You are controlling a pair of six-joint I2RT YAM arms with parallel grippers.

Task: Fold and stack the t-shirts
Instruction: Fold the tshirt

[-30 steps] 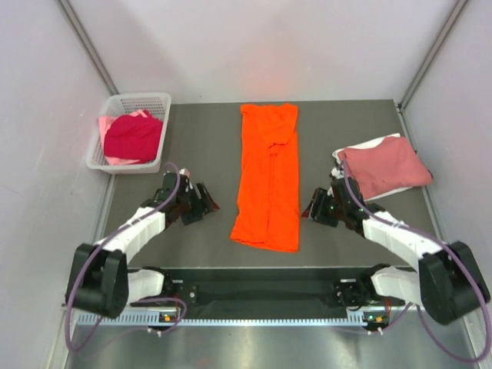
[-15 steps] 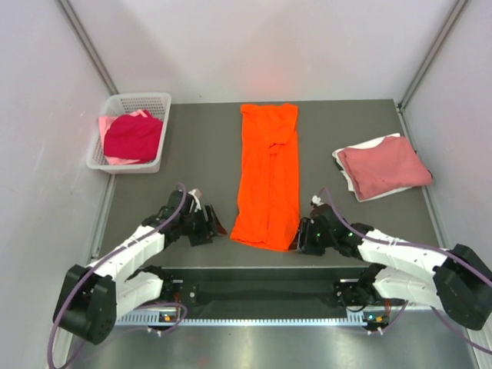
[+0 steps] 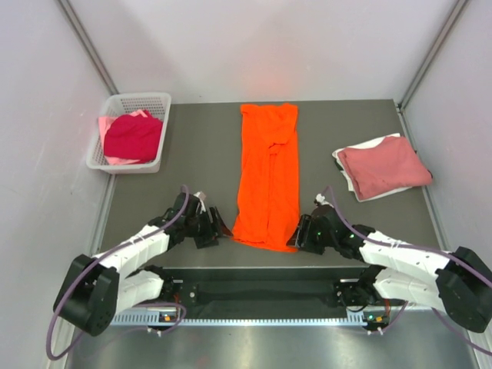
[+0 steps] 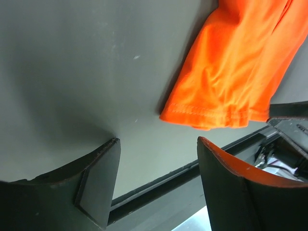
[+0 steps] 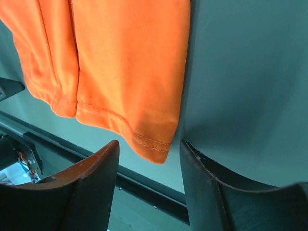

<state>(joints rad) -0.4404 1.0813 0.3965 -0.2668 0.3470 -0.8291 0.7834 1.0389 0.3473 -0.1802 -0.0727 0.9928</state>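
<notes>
A bright orange t-shirt point(image 3: 267, 173), folded into a long strip, lies down the middle of the table. My left gripper point(image 3: 218, 229) sits low beside the strip's near left corner. In the left wrist view this gripper point(image 4: 159, 144) is open over bare table, with the orange hem point(image 4: 221, 86) just ahead of its fingertips. My right gripper point(image 3: 295, 237) is at the near right corner. In the right wrist view it point(image 5: 149, 144) is open, and the corner of the orange hem point(image 5: 139, 86) reaches in between its fingers.
A dusty rose t-shirt point(image 3: 384, 167) lies folded on a white one point(image 3: 344, 159) at the right. At the far left stands a white lattice basket point(image 3: 115, 104) holding a crimson shirt point(image 3: 134, 137) and a pale pink one point(image 3: 115, 161). The table's near edge rail point(image 3: 261, 269) runs just on the near side of both grippers.
Both grippers have come down and inward to the near corners of the orange shirt. The right one moved there from a little farther up the shirt's right side.
</notes>
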